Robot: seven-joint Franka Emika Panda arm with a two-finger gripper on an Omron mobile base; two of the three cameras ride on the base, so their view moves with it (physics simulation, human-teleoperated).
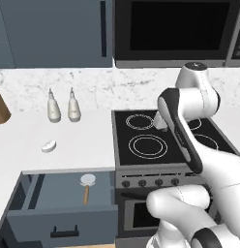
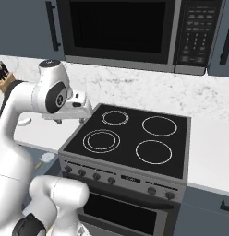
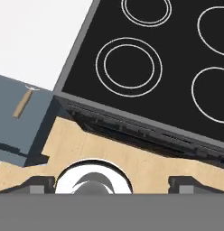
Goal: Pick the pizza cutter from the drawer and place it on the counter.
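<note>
Gripper: its two dark finger tips [image 3: 111,185] stand at the bottom of the hand view, far apart, with nothing between them; the hand holds nothing and hangs above the front left part of the stove.
Gripper, side views: it [image 1: 160,125] sits over the left rear ring in the left base view, and it [image 2: 70,120] is above the left edge of the stove in the right base view.
Drawer: one slate-blue drawer [image 1: 59,220], pulled open, left of the oven, below the counter edge; it [image 3: 14,135] also shows at the left of the hand view.
Pizza cutter: one pizza cutter [image 1: 87,186] lies flat inside the drawer, near its right rear corner, round wheel toward the counter and tan handle toward the front panel. In the hand view mainly the handle [image 3: 22,104] can be seen.
Counter: white counter [image 1: 25,145] on both sides of the stove.
Bottles: two white bottles [image 1: 54,107] stand upright side by side near the back wall.
White lump: one small oval lump [image 1: 49,146] on the counter, in front of the bottles.
Stove: one black stove top [image 2: 135,140] with four rings; six knobs [image 2: 109,180] can be counted on the front.
Microwave: one microwave [image 2: 121,27] above the stove; its button labels are too small to read.
Knife block: one [image 2: 4,76], at the far left.
</note>
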